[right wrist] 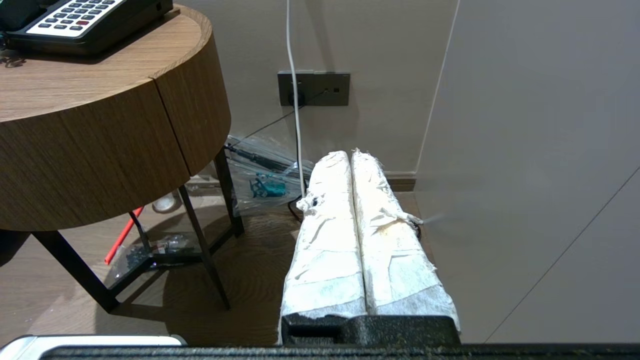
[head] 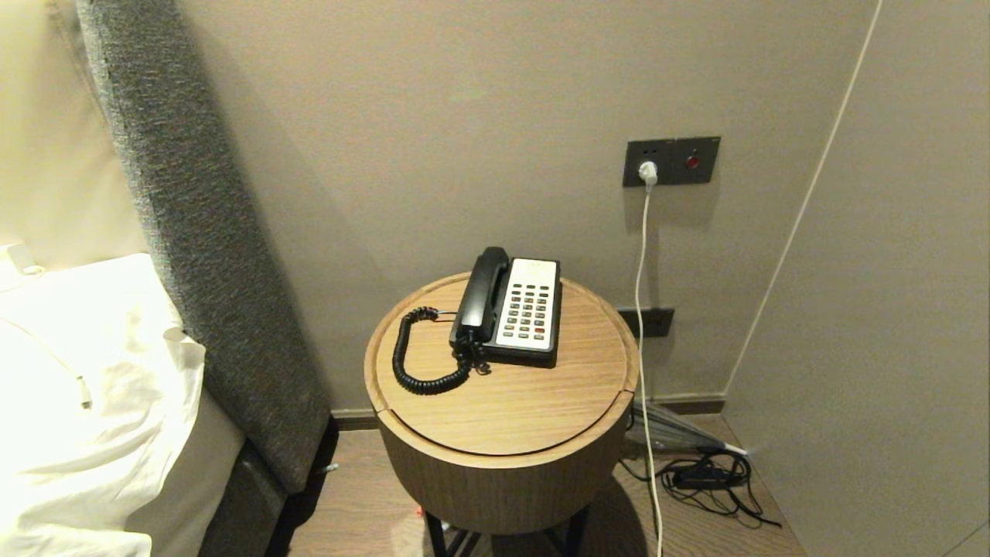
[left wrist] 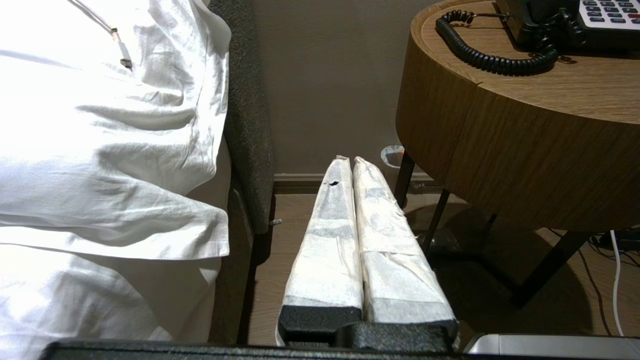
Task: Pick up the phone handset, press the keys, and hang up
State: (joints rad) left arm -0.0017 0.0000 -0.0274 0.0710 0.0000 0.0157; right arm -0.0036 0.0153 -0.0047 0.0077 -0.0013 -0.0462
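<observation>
Both white-wrapped grippers, left & right, closed, low beside round wood table.

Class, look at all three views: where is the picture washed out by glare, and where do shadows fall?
Head view: the white bedding is blown out; the phone base shades the table. Left wrist view: bedding glares too. Right wrist view: shadow lies under the table.

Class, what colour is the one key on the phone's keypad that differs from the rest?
Red: one red key among the dark grey keys, clearest in the head view.
</observation>
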